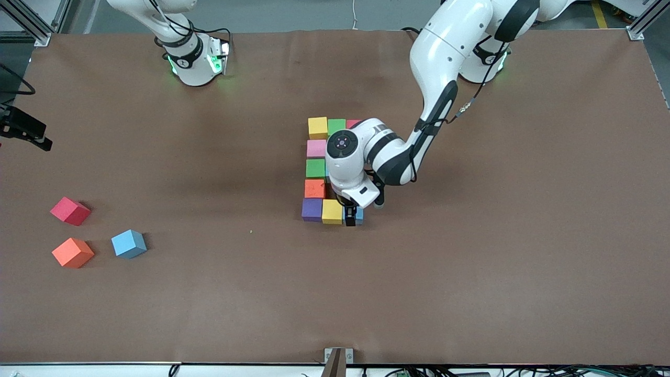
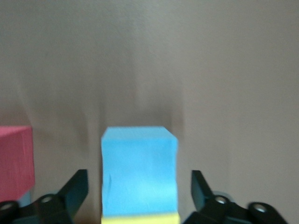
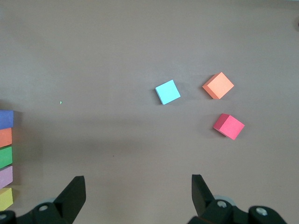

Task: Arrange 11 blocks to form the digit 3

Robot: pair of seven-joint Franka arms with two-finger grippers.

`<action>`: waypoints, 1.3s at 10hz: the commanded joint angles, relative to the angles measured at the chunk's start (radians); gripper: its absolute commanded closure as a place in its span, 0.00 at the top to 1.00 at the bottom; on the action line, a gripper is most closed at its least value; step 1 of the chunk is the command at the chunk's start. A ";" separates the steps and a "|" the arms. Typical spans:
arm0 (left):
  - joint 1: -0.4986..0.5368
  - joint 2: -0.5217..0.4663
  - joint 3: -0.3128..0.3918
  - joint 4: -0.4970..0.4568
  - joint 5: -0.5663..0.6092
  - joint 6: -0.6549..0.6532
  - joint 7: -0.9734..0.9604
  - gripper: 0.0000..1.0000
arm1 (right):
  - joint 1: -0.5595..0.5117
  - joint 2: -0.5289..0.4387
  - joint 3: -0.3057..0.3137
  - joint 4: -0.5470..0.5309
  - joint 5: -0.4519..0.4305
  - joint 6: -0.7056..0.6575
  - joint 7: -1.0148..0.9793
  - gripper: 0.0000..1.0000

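Across the middle of the brown table (image 1: 471, 262) in the front view sits the half-built digit 3 (image 1: 316, 170); I count eight blocks visible in it: a yellow block (image 1: 317, 127), green block (image 1: 336, 126) and a sliver of red block (image 1: 354, 123) in the bar nearest the robot bases, then a pink block (image 1: 316, 148), a second green block (image 1: 315, 168) and an orange-red block (image 1: 314, 188) going down one column, then a purple block (image 1: 312, 209), a second yellow block (image 1: 332, 211) and a blue block (image 1: 359, 215) in the bar nearest the camera; so its long axis runs from the bases toward the camera, and the arm hides whatever else is in the middle. Three loose cubes sit well apart from it at the right arm's end: a red cube (image 1: 70, 211), an orange cube (image 1: 73, 252), a light blue cube (image 1: 129, 243). The left gripper (image 1: 351, 219) is down at that blue block.

Left wrist view: the blue block (image 2: 139, 170) sits between the fingers (image 2: 74, 191), which stand spread wide and clear of its sides; yellow edge just beside it, a red face off to one side.

Right wrist view: the right gripper (image 3: 135, 193) hangs spread wide over bare table, holding nothing, that arm just waiting; the three loose cubes and one edge column of the digit show.
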 commanded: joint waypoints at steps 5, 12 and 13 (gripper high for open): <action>0.194 -0.271 0.006 -0.016 0.027 -0.094 0.170 1.00 | -0.002 -0.018 0.010 -0.014 0.017 -0.007 0.004 1.00; 0.535 -0.486 -0.028 -0.077 -0.040 -0.098 0.695 1.00 | 0.010 -0.015 0.011 -0.015 0.017 -0.001 0.004 1.00; 0.602 -0.521 -0.049 -0.088 -0.130 -0.121 0.876 1.00 | 0.010 -0.015 0.011 -0.015 0.015 0.002 0.004 1.00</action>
